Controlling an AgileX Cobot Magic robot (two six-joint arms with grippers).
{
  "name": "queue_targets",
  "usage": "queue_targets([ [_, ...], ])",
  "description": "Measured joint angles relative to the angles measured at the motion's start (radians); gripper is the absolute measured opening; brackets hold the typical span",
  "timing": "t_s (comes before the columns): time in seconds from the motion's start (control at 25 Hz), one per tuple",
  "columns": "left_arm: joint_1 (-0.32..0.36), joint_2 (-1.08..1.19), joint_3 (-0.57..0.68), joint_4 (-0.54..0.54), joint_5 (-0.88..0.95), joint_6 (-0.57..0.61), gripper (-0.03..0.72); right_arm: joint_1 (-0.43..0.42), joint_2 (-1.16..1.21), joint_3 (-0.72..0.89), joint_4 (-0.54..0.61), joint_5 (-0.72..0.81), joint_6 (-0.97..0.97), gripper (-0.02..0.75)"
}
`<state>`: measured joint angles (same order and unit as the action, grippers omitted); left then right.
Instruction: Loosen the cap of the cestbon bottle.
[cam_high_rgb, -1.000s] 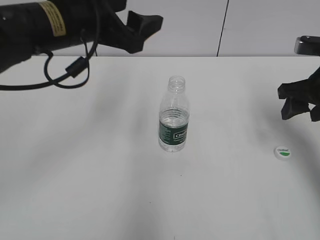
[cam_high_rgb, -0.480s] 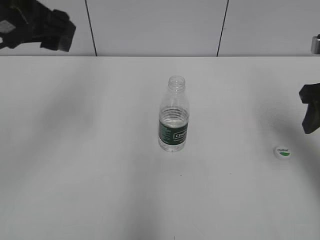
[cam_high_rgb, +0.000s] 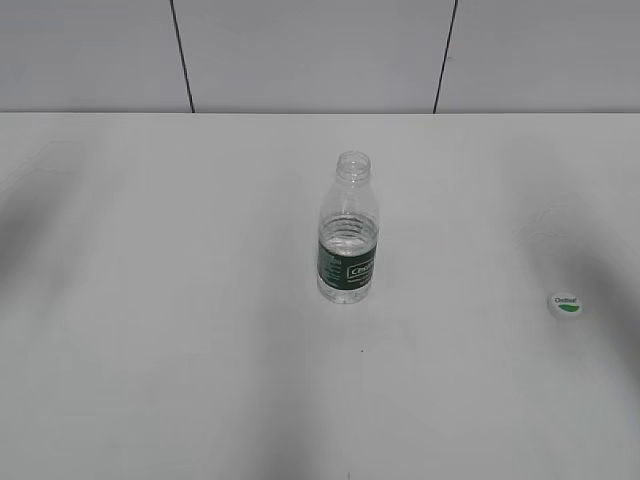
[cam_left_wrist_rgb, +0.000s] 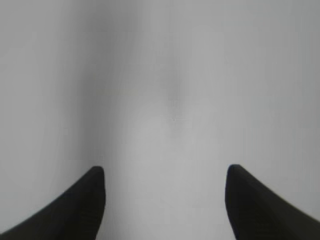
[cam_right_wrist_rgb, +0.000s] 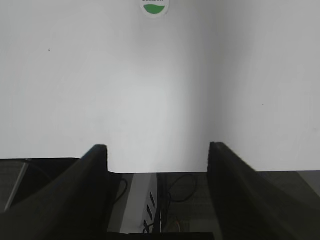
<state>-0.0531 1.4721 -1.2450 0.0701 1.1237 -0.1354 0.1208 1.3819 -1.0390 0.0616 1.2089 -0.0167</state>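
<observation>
The cestbon bottle (cam_high_rgb: 348, 232) stands upright and uncapped in the middle of the white table (cam_high_rgb: 160, 300), its dark green label toward the camera. The white cap (cam_high_rgb: 567, 303) with a green mark lies flat on the table at the right, apart from the bottle; it also shows at the top edge of the right wrist view (cam_right_wrist_rgb: 154, 7). Neither arm shows in the exterior view. My left gripper (cam_left_wrist_rgb: 165, 175) is open and empty over bare table. My right gripper (cam_right_wrist_rgb: 157, 150) is open and empty above the table's edge.
A grey panelled wall (cam_high_rgb: 300, 50) runs behind the table. In the right wrist view the table's edge (cam_right_wrist_rgb: 160, 170) crosses under the jaws, with cables and dark floor (cam_right_wrist_rgb: 180, 200) below it.
Both arms have drawn back out of the exterior view, the left to the upper left and the right off the right edge. The bottle and cap have not moved.
</observation>
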Motion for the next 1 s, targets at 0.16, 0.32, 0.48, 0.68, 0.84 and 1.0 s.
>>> queue_targets([
  [0.16,0.102,0.011,-0.002,-0.014,0.082,0.094,0.444,0.0,-0.068,-0.001,-0.004,0.002,-0.002,0.48],
  [0.32,0.112,0.007,-0.002,-0.034,0.089,0.107,0.44,0.0,-0.159,-0.001,0.004,0.004,-0.001,0.48],
  [0.48,0.112,-0.058,0.025,-0.056,0.089,0.128,0.44,0.0,-0.281,0.009,0.016,0.004,0.007,0.48],
  [0.68,0.113,-0.273,0.152,-0.059,0.092,0.135,0.44,0.0,-0.491,0.067,0.027,0.006,0.017,0.48],
  [0.84,0.114,-0.494,0.269,-0.059,0.092,0.135,0.44,0.0,-0.681,0.114,0.004,0.009,0.017,0.48],
  [1.0,0.114,-0.753,0.38,-0.059,0.095,0.135,0.438,0.0,-0.821,0.162,-0.039,0.009,0.017,0.48],
])
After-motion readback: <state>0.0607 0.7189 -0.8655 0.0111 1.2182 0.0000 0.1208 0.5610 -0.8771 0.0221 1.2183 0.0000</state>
